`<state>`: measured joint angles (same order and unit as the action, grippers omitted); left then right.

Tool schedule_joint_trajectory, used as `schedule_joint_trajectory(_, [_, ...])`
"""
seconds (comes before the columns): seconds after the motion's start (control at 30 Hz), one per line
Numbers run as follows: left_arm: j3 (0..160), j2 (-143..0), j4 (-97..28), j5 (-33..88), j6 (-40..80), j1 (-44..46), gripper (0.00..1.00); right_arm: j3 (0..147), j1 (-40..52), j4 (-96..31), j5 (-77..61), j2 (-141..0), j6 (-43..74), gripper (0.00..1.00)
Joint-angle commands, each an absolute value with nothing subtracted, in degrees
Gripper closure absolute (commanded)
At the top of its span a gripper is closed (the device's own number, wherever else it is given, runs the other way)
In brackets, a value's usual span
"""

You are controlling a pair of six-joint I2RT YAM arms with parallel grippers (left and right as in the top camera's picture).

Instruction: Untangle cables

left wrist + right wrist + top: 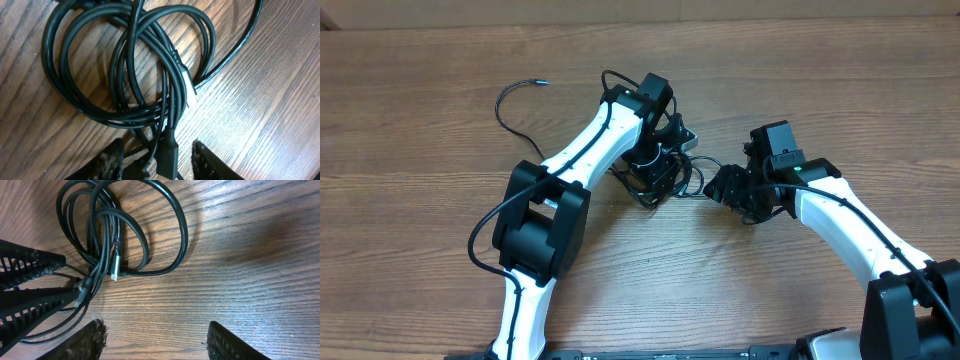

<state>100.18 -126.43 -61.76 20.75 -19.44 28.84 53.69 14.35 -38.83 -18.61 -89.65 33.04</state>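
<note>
**A:** Entry on progress. How far along do we judge the untangling?

**B:** Early. The cables [694, 188] lie mid-table [820, 80] between the two arms as one knot, with several loops coiled over each other and strands crossing in the middle. Only one loose strand [500, 108] runs clear of it, up and to the left, ending in a small plug tip. Everything else is left to separate.

**A:** Left hand?

**B:** The left hand [157, 147] is right over the knot. Its fingers [112, 160] are partly apart and straddle a few strands and a black plug body. We see a gap on both sides, so we log no grip. A silvery plug [189, 87] lies just ahead of the fingers, resting across the coil.

**A:** And the right?

**B:** The right hand [157, 330] is spread wide with bare table between its fingers [90, 340] — it holds nothing and touches nothing. It sits just beside the knot, on the side away from the loose strand, and one big loop [182, 230] bulges toward it.

**A:** Our judgement on what remains?

**B:** All the real work — the coil has to be opened and each cord drawn out.
</note>
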Motion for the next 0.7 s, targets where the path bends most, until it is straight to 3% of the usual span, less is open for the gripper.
schedule_joint_trajectory(0.0, [100.18, -126.32, -60.69, 20.82, -18.15, 29.23, 0.55, 55.35, 14.50, -38.74, -18.02, -89.82, 33.45, 0.37])
schedule_joint_trajectory(0.43, [93.62, -126.32, -56.71, 22.98, -17.98, 30.89, 0.50, 55.35, 14.50, -38.72, -18.02, -89.82, 33.45, 0.36])
schedule_joint_trajectory(0.47, [93.62, -126.32, -56.71, 22.98, -17.98, 31.18, 0.55, 55.35, 14.50, -38.72, -18.02, -89.82, 33.45, 0.37])
schedule_joint_trajectory(0.6, [93.80, -126.32, -56.77, 22.98, -17.93, 31.53, 0.96, 55.35, 14.50, -38.72, -18.02, -89.82, 33.45, 0.37])
schedule_joint_trajectory(0.67, [94.70, -126.30, -57.47, 23.00, -16.69, 31.27, 0.96, 55.35, 14.50, -38.72, -18.04, -89.82, 33.45, 0.36])
